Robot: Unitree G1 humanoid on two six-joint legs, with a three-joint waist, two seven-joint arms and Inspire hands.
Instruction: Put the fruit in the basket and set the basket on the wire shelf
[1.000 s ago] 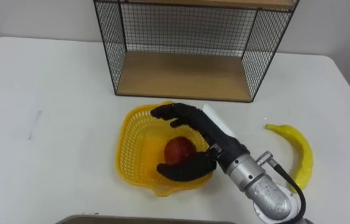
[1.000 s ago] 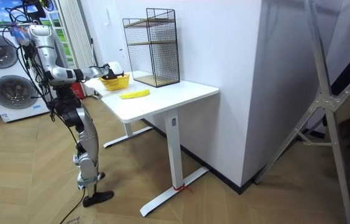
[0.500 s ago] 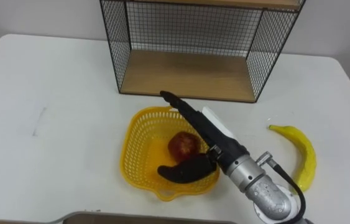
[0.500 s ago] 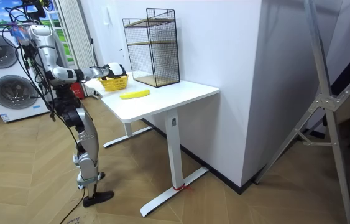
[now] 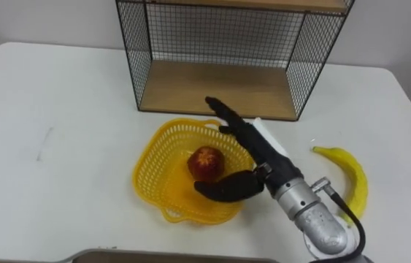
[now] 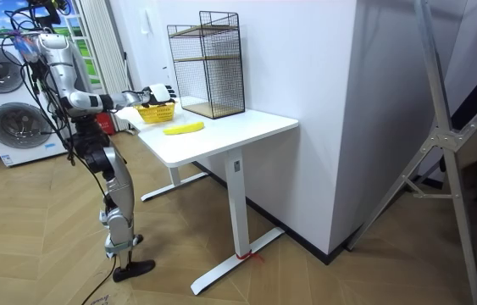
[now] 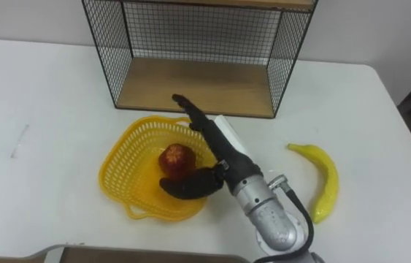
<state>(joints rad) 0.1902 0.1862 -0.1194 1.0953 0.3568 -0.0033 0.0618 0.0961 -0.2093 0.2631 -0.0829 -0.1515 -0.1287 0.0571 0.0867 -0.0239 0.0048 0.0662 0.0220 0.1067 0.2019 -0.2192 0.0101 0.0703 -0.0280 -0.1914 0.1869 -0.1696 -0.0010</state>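
A yellow plastic basket [image 5: 158, 172] [image 7: 125, 172] stands on the white table [image 5: 59, 146] in front of the wire shelf [image 5: 220, 66] [image 7: 190, 62]. A red apple [image 5: 206, 162] [image 7: 177, 158] lies inside the basket. My right hand [image 5: 252, 150] [image 7: 220, 146] hovers over the basket's right rim, open, its fingers straight toward the shelf and the thumb low beside the apple, apart from it. A yellow banana [image 5: 351, 183] [image 7: 322, 179] lies on the table to the right of the arm. In the room view I stand at the table's long side, right arm out over the basket [image 6: 155, 110].
The shelf has a wooden bottom board [image 5: 216, 91] and stands at the table's far edge. Bare tabletop stretches to the left of the basket. In the room view, washing machines [image 6: 5, 110] stand behind me and a metal frame [image 6: 441, 127] is at the room view's right.
My right hand opened and let go of the apple, which now lies in the basket. The fingers straightened and the hand drew back to the right rim.
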